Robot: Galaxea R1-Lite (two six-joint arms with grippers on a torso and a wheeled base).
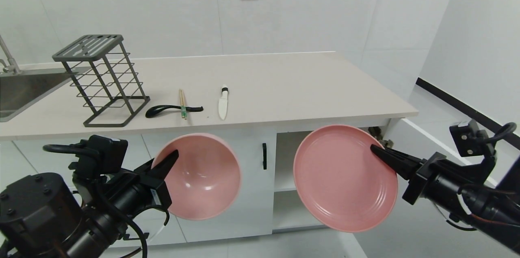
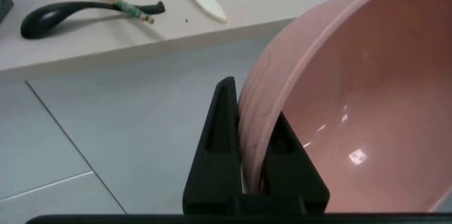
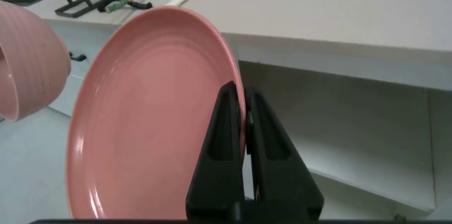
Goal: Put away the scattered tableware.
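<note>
The job looks partway done: two pieces are off the counter (image 1: 304,83) but neither is stowed, and the spoon (image 1: 160,110), chopsticks (image 1: 183,101) and knife (image 1: 223,104) lie untouched on it. The left gripper (image 1: 174,155) is clamped on the rim of a pink bowl (image 1: 203,176), one finger inside the wall and one outside, holding it on edge in the air before a closed cabinet door (image 1: 254,160). The right gripper (image 1: 375,150) is pinched together on the rim of a pink plate (image 1: 341,178), held upright in front of the open cabinet (image 1: 284,168), whose shelves seem the likely place for both. Above, the chopsticks cross the spoon's handle, the knife lies just beside them, and a wire rack (image 1: 103,79) stands near the sink (image 1: 24,87) end, probably meant for the small pieces.
</note>
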